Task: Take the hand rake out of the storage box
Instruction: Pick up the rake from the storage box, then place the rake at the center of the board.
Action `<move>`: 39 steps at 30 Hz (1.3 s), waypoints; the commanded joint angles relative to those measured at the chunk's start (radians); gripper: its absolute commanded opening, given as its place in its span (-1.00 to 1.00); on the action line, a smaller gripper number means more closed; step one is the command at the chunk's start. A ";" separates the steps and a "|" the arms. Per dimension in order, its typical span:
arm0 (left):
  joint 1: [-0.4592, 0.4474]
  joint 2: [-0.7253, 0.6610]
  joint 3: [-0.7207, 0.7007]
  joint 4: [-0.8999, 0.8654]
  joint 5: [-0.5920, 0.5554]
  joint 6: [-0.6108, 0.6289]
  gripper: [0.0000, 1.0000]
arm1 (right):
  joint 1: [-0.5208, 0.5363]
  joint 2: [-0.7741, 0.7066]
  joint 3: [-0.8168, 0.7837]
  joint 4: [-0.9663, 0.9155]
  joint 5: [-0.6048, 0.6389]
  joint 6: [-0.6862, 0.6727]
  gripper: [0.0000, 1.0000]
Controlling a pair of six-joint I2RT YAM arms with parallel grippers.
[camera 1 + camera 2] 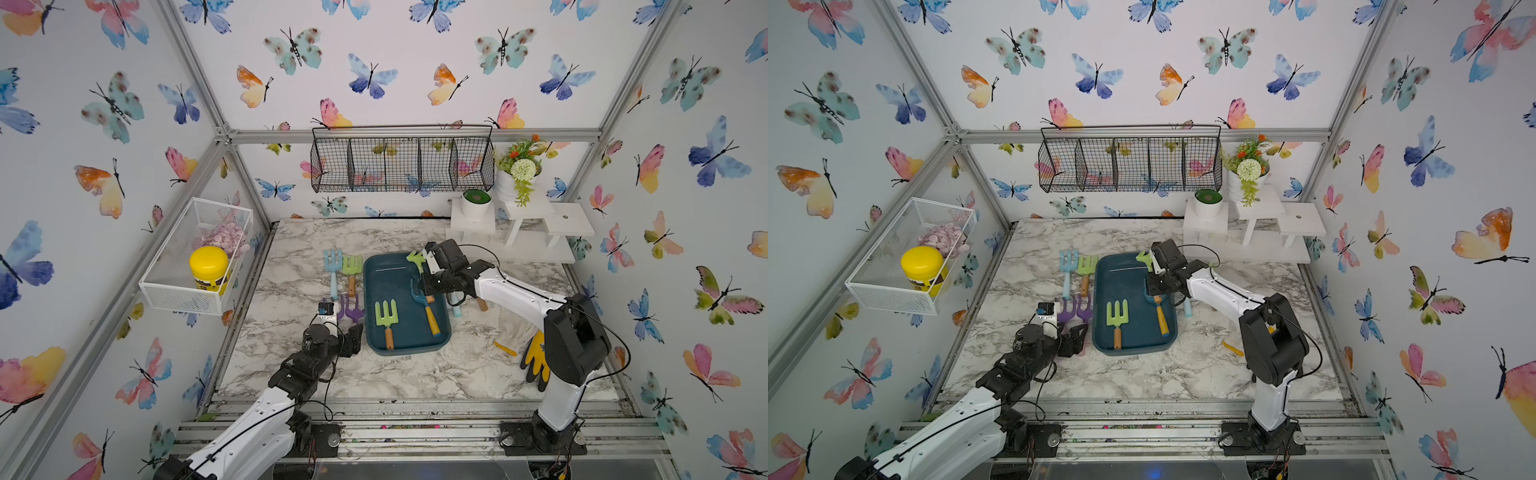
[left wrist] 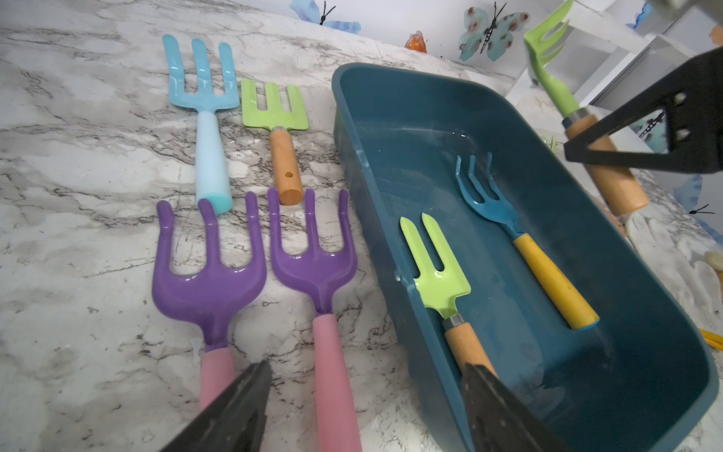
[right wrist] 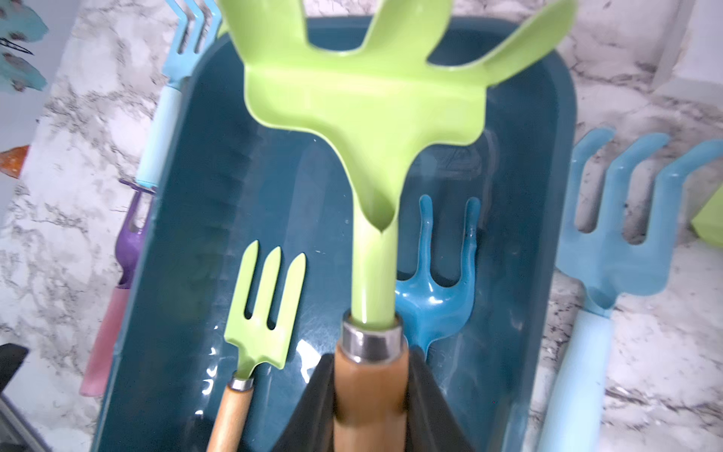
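Marble worktop (image 1: 374, 382), right tool (image 3: 369, 391) clamped on wooden handle of green hand rake (image 3: 364, 98), held aloft over teal storage box (image 1: 386, 282), left tool (image 2: 364, 411) wide apart beside box rim

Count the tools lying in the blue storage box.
2: the green fork and, beside it, the blue rake. The right gripper holds a green rake above the box.

The shallow dark teal-blue plastic storage box (image 1: 390, 282), rectangular with rounded corners, lies flat in the middle of the table (image 1: 415, 382), its long sides running from near edge to far edge. The lime-green hand rake (image 3: 367, 109), with bent tines, a steel collar and a wooden handle, hangs above the box's far right corner, its handle clamped in the right gripper (image 3: 369, 403).
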 commanded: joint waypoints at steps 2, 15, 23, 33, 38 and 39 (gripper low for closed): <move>-0.004 0.002 0.024 0.020 -0.011 0.000 0.64 | 0.007 -0.082 -0.030 -0.019 0.024 -0.022 -0.49; -0.003 0.011 0.027 0.023 -0.005 0.002 0.64 | 0.006 -0.344 -0.238 -0.136 0.201 -0.006 -0.47; -0.003 0.010 0.026 0.022 -0.001 0.001 0.64 | -0.061 -0.446 -0.391 -0.113 0.239 0.007 -0.47; -0.003 0.011 0.027 0.022 -0.002 0.000 0.64 | -0.275 -0.359 -0.401 -0.054 0.197 -0.093 -0.48; -0.004 0.014 0.027 0.025 0.002 0.002 0.64 | -0.362 -0.269 -0.342 -0.059 0.215 -0.160 -0.48; -0.003 0.015 0.028 0.025 0.004 0.002 0.64 | -0.375 -0.255 -0.330 -0.060 0.212 -0.167 -0.48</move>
